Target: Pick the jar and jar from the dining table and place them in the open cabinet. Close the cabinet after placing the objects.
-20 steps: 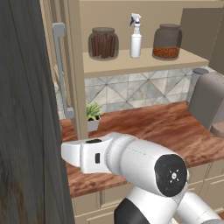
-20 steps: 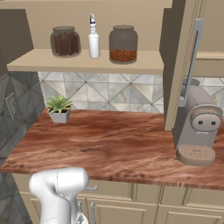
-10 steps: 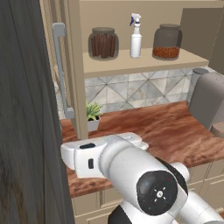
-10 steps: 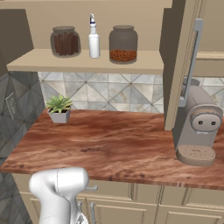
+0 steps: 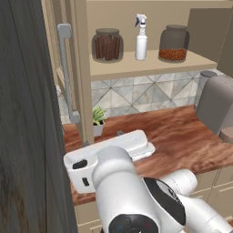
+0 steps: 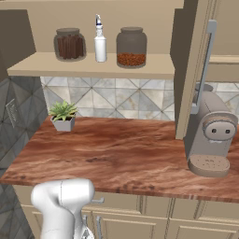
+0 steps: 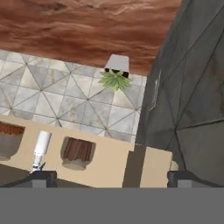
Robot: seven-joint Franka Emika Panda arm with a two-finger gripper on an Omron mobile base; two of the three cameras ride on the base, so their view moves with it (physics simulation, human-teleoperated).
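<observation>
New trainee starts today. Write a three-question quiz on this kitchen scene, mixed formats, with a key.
1. True or false: both jars stand on the cabinet shelf.
2. What stands between the stick jar and the grain jar? A) plant B) spray bottle C) coffee machine
3. Fill in: the cabinet doors are ____.

Key: 1 true. 2 B, the spray bottle; the plant and coffee machine sit below on the counter. 3 open.
</observation>
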